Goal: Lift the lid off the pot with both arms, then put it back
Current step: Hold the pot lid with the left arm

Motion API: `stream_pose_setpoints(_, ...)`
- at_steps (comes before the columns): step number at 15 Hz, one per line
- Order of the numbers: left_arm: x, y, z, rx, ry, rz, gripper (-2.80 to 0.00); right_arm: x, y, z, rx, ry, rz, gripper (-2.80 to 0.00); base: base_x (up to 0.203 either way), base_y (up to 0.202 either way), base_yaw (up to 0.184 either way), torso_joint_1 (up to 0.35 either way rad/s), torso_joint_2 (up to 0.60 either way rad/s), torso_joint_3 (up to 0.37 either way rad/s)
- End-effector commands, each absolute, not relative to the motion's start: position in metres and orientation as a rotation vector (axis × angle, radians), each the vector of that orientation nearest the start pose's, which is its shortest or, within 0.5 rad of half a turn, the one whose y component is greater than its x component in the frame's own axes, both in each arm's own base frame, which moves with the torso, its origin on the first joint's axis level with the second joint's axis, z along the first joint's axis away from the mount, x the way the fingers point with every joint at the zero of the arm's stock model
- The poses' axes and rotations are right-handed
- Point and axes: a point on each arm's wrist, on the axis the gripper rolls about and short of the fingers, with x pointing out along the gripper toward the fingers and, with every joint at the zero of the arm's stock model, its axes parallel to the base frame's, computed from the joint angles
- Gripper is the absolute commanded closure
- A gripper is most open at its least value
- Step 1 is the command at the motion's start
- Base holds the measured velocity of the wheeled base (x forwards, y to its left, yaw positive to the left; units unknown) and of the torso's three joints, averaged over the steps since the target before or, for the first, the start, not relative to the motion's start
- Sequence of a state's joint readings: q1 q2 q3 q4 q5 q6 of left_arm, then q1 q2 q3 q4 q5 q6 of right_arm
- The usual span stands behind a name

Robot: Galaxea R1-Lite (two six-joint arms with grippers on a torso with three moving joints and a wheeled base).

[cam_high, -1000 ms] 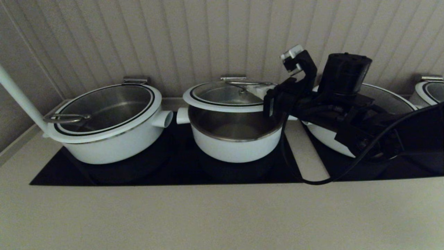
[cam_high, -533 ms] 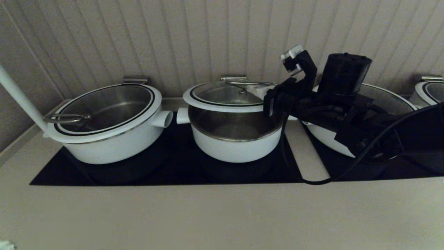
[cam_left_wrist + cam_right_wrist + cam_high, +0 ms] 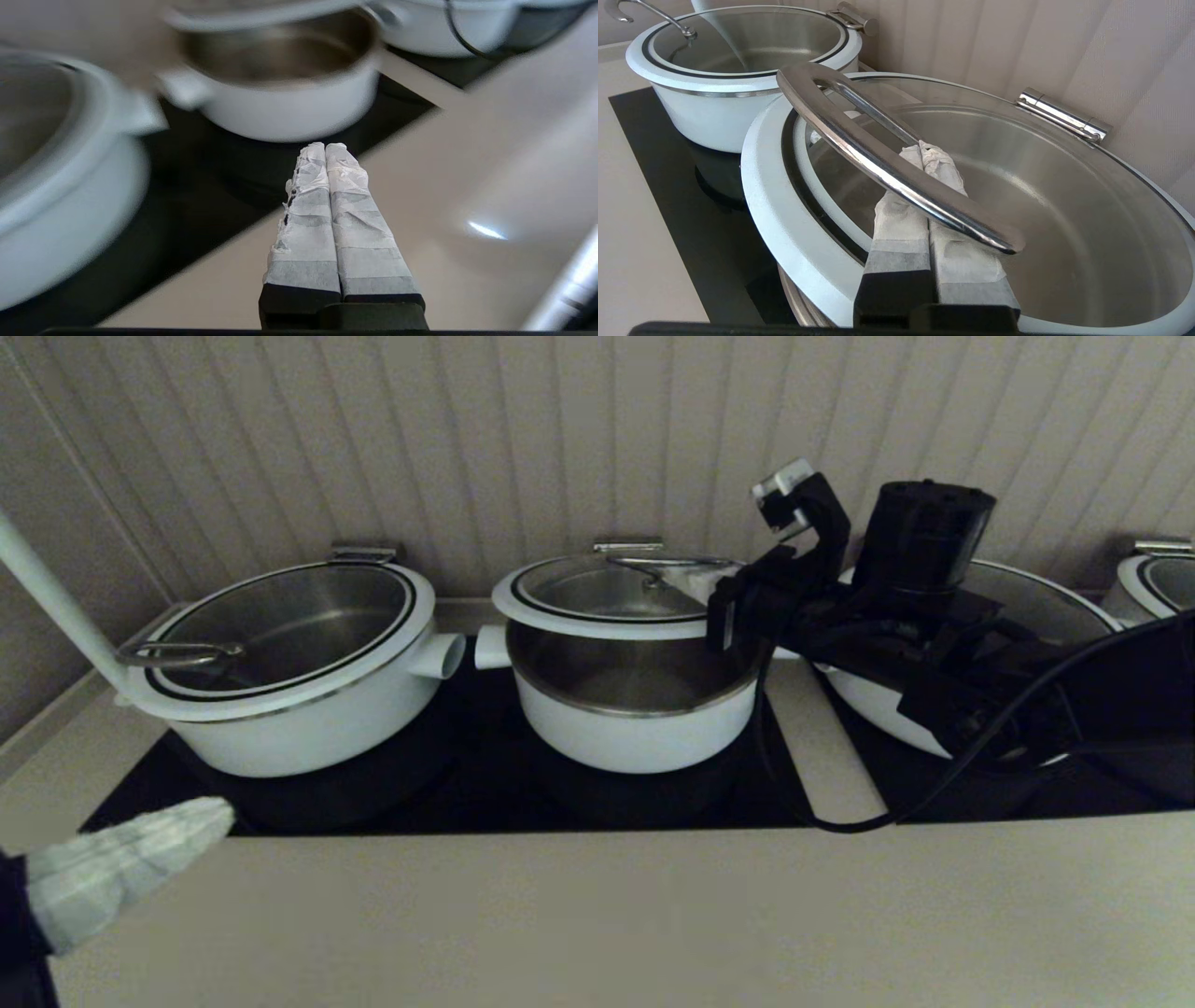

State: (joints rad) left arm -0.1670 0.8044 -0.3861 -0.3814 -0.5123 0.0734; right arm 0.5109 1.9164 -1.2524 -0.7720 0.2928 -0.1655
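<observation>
Steel-handled lid point(image 3: 607, 593) apparently raised above pot point(image 3: 635, 714).

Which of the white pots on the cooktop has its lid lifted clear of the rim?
The middle pot: its lid is raised, exposing the steel interior, with the right gripper under its handle. The other lids sit down.

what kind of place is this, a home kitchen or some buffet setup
Probably a buffet or catering line rather than a home kitchen: several matching white pots, like the pot with its raised lid, sit in a row on black cooktops set in a counter against a panelled wall.
</observation>
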Motion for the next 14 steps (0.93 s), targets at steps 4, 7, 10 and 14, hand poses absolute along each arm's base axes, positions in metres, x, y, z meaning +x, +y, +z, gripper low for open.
stream_pose_setpoints(4, 0.149, -0.056, 0.202, -0.024, 0.186, -0.796, 0.0, 0.34, 0.199, 0.245, -0.143, -0.187, 0.793, 0.0, 0.0, 0.0, 0.0, 0.0, 0.0, 0.0)
stream_pose_setpoints(7, 0.174, -0.074, 0.202, -0.06, 0.216, -0.842, 0.0, 0.343, 0.2, 0.244, -0.143, -0.189, 0.793, 0.0, 0.0, 0.0, 0.0, 0.0, 0.0, 0.0)
stream_pose_setpoints(10, 0.189, -0.09, 0.192, -0.061, 0.254, -0.887, 0.0, 0.344, 0.201, 0.245, -0.144, -0.195, 0.793, 0.0, 0.0, 0.0, 0.0, 0.0, 0.0, 0.0)
stream_pose_setpoints(14, 0.208, -0.118, 0.177, -0.045, 0.256, -0.908, 0.0, 0.348, 0.203, 0.25, -0.14, -0.215, 0.79, 0.0, 0.0, 0.0, 0.0, 0.0, 0.0, 0.0)
